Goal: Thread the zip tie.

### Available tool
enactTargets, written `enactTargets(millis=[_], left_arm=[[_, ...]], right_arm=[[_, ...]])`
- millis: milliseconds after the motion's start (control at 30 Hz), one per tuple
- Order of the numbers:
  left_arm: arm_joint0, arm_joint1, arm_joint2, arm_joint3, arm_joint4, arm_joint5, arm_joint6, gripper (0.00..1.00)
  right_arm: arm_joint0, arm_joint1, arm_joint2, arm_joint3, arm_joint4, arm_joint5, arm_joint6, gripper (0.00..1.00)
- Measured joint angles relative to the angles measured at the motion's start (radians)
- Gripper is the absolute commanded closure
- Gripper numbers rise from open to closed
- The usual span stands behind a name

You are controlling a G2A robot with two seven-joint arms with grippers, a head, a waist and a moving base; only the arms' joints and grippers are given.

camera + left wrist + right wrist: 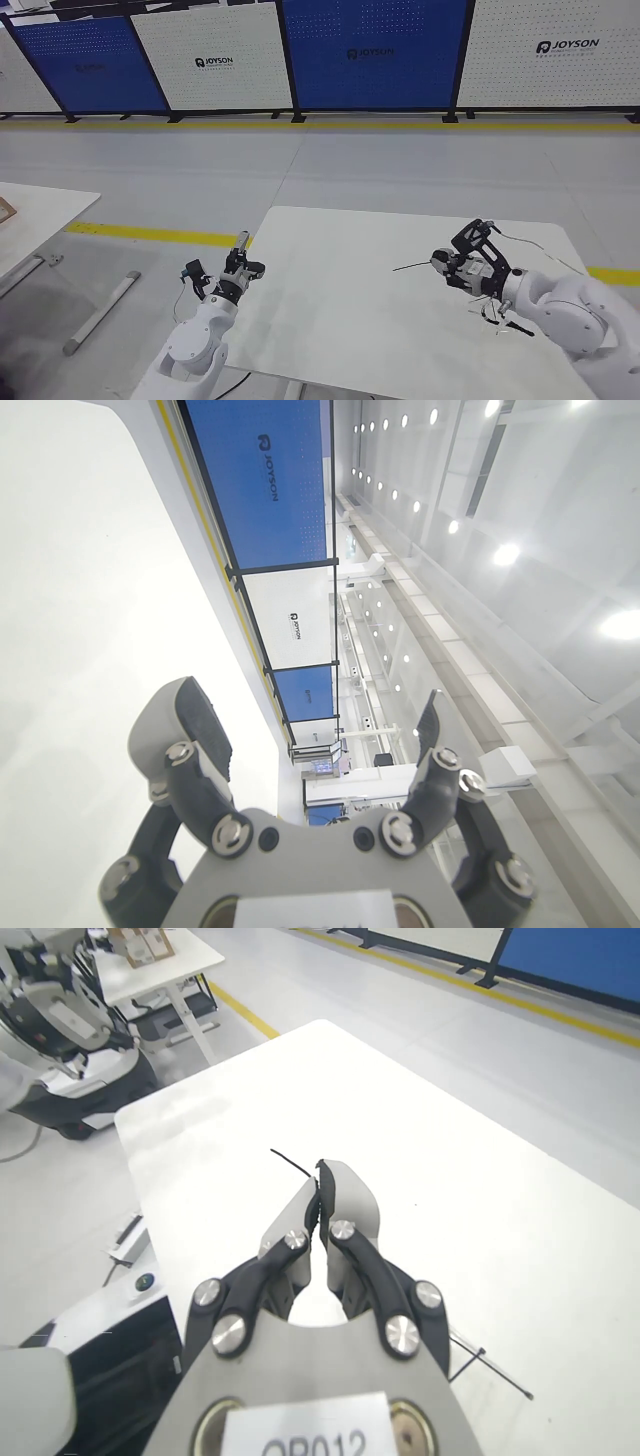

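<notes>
The thin black zip tie (290, 1162) is up in the air, above the right half of the worktop (350, 300). The right gripper (317, 1173) has hold of it. Its two fingers are pressed tight together, with the tie pinched between the tips. A short bit of the tie pokes out past the tips. In the top view that loose end (410, 266) points toward the left edge of the worktop, and the right gripper (440, 262) sits between the middle and the right edge.

A second zip tie (492, 1373) lies flat on the worktop (450, 1178), just behind the right gripper and low under that arm. It is black and thin too. A short black piece crosses it near one end, and I cannot tell if that piece is part of it.

The left gripper (240, 255) is right at the left edge of the worktop, well apart from both ties. Its fingers (200, 720) are spread wide, and nothing is between them. The left gripper (312, 700) is turned on its side, with the white worktop (75, 550) next to one finger.

Off past the left edge stands a small white table (40, 210). Blue and white panels (370, 50) stand in a row beyond the far edge.
</notes>
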Motion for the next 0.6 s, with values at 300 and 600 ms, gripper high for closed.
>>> enactTargets(millis=[300, 600], left_arm=[[0.000, 0.000, 0.000, 0.000, 0.000, 0.000, 0.000, 0.00], [0.000, 0.000, 0.000, 0.000, 0.000, 0.000, 0.000, 0.00]], right_arm=[[0.022, -0.001, -0.032, 0.021, 0.070, 0.000, 0.077, 1.00], [0.020, -0.001, -0.031, 0.018, 0.065, 0.000, 0.073, 1.00]])
